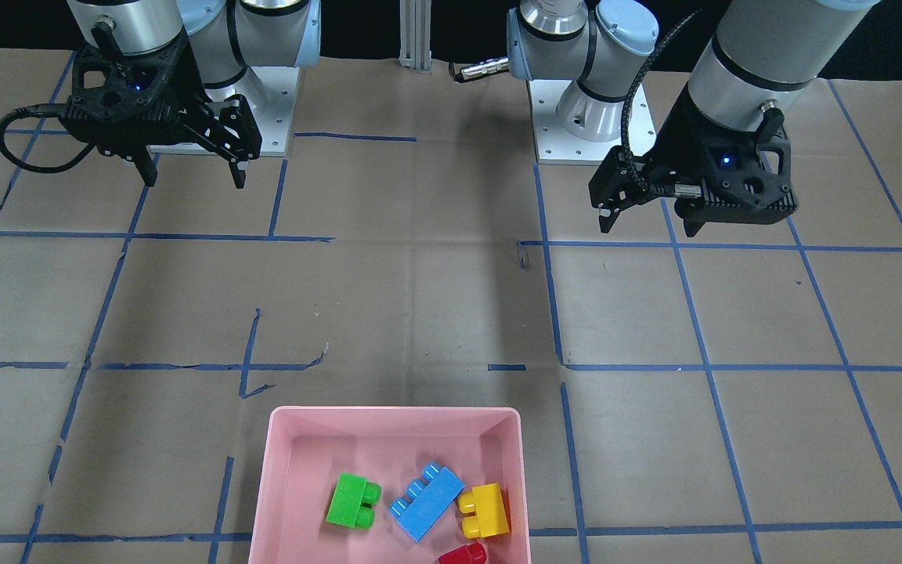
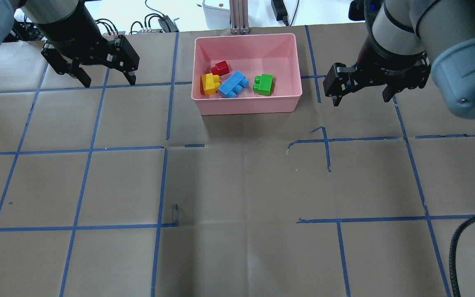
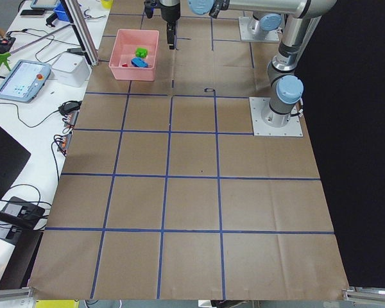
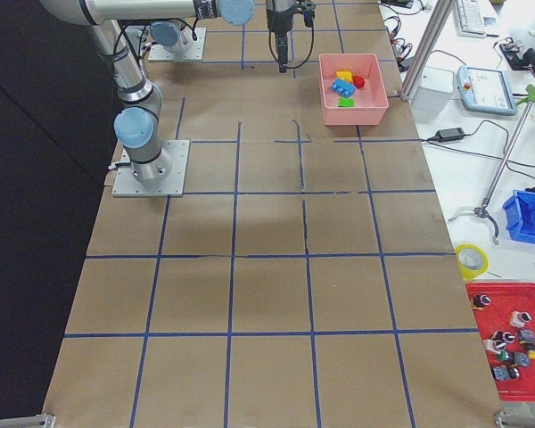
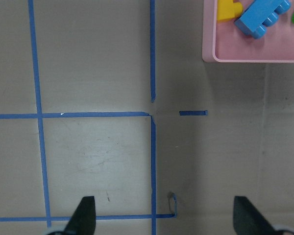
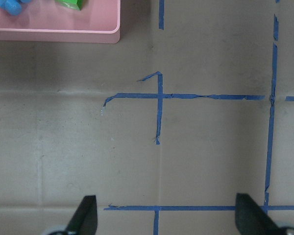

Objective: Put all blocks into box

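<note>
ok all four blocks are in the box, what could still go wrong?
1. The left gripper and right gripper hang open either side of the box; only a swing down low could clip a wall and shove it.
2. The box sits near the far edge of the table, so a shove might send it off.
3. The yellow block lies close to the low wall; a jolt might tip it out.

box [image 2: 245,108]: sat on the table [image 2: 237,185], at the top centre of the overhead view.
long block [image 2: 233,83]: lay in the box, in the middle of a row of three.
left short block [image 2: 209,83]: lay in the box, just beside the long block, on its left.
right short block [image 2: 264,84]: lay in the box, to the right of the long block.
tiny block [image 2: 220,68]: lay in the box, just above the left short block in the frame.
left gripper [image 2: 109,82]: hung at the upper left, apart from the box.
right gripper [image 2: 361,100]: hung at the upper right, apart from the box.
</note>
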`<state>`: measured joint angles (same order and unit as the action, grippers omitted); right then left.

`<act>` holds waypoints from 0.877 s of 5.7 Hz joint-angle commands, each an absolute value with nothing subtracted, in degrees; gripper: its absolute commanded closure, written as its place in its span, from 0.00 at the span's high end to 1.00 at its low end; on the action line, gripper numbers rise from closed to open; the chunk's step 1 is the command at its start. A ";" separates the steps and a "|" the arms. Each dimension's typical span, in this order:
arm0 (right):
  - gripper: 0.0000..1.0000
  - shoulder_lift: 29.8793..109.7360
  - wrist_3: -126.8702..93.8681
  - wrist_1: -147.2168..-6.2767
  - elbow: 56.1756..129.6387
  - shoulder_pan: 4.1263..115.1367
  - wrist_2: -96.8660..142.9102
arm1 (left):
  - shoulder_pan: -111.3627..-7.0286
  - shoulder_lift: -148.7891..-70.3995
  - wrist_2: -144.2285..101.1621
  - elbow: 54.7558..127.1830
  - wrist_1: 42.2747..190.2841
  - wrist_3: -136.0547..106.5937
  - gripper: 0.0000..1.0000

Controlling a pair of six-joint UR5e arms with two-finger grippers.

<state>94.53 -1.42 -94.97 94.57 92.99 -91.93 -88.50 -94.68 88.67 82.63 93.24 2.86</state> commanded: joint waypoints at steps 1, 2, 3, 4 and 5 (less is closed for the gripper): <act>1.00 94.48 -1.23 -95.10 94.57 92.99 -91.93 | -88.51 -94.13 88.68 83.41 92.90 3.16 0.99; 1.00 94.48 -1.23 -95.10 94.57 92.99 -91.93 | -88.51 -94.13 88.68 83.41 92.90 3.16 0.99; 1.00 94.48 -1.14 -95.10 94.48 92.99 -91.93 | -88.51 -94.30 88.68 83.23 92.81 3.08 0.99; 1.00 94.40 -1.14 -95.45 94.48 92.99 -91.93 | -88.51 -94.39 88.68 83.23 92.73 3.08 0.99; 1.00 94.39 -1.14 -95.71 94.57 92.99 -92.02 | -88.51 -94.31 88.68 83.32 92.72 2.99 0.99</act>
<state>94.42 -1.15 -95.47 94.51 92.99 -91.96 -88.51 -94.33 88.68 83.27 92.75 3.05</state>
